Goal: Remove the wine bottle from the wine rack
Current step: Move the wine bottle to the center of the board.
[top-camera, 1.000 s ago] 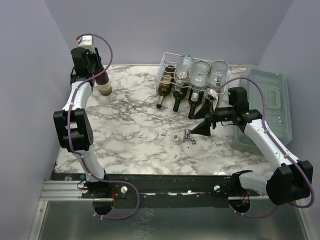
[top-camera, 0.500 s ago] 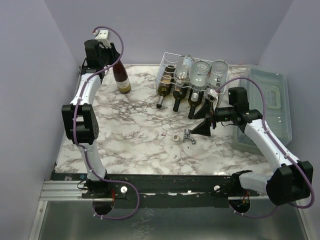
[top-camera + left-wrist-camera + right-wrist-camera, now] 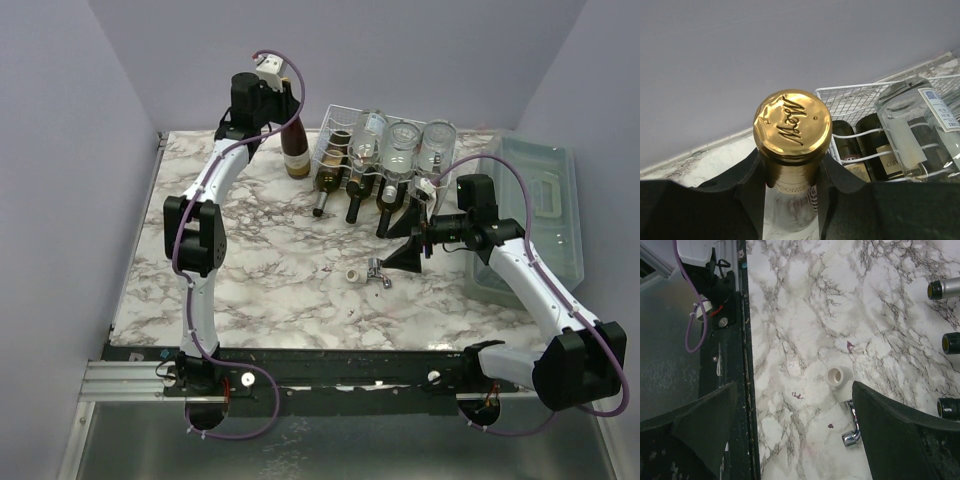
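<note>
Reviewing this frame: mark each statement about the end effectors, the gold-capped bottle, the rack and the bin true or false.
1. The left end effector is shut on the neck of the gold-capped bottle. True.
2. That bottle lies on its side. False: it is upright beside the wine rack.
3. The right end effector is open and holds nothing. True.
4. The wine rack is empty. False: several bottles lie in it.
5. The bin sits left of the rack. False: it sits to its right.

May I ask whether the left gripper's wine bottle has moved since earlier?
Yes: the wine bottle moved right, from the table's left side to beside the wine rack.
</note>
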You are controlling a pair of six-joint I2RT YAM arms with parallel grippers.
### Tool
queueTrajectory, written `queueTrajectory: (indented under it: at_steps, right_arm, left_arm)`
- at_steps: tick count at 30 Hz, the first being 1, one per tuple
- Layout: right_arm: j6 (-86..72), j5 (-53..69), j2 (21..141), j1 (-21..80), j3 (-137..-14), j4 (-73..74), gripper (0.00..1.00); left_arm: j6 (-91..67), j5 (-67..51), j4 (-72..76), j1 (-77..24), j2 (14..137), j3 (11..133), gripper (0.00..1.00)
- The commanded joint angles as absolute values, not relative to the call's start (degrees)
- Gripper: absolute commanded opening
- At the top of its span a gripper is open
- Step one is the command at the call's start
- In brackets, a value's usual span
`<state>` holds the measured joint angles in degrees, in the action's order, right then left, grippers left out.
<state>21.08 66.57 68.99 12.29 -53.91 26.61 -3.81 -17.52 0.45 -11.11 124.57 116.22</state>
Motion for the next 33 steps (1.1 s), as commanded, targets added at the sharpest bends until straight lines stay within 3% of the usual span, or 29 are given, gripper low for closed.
queueTrajectory:
  at_steps: [1,12,14,25,33]
  right_arm:
    - [21.53,68.35,68.18,12.12,-55.33,27.25,1.0]
    - [21.45,68.66,67.99,12.1,-55.2,27.05,1.0]
    - [21.42,68.56,67.9,12.13,-55.11,26.92,1.0]
    - [21.45,68.47,67.43,12.06,-55.16,26.97,1.0]
    - [22.05,67.77,66.45,12.13,-54.8,26.84,1.0]
  left_arm:
    - [-3.24,-12.88,10.9,-10.19,122.34,121.21,0.0]
    - [0.69,-8.99,10.2,-11.07,120.93,120.45,0.0]
    - [0.57,-8.61,10.13,-11.29,121.07,120.32,0.04]
    - [-2.52,-3.67,9.75,-11.71,119.98,119.81,0.65]
    - [-5.23,-4.01,8.89,-11.7,113.74,114.15,0.88]
